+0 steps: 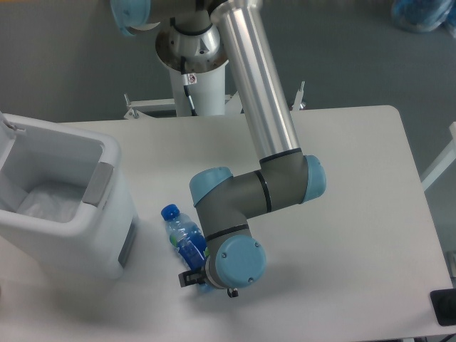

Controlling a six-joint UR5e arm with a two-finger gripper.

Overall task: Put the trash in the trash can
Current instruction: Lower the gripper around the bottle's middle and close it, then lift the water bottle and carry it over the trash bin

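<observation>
The two-finger gripper (194,278) hung over the lower end of one small clear bottle with blue cap and blue label (183,238), lying on the white table (342,214); its opening and grip were hidden, label text unreadable. One large white boxy bin (60,199) stood leftward, something pale inside.
</observation>
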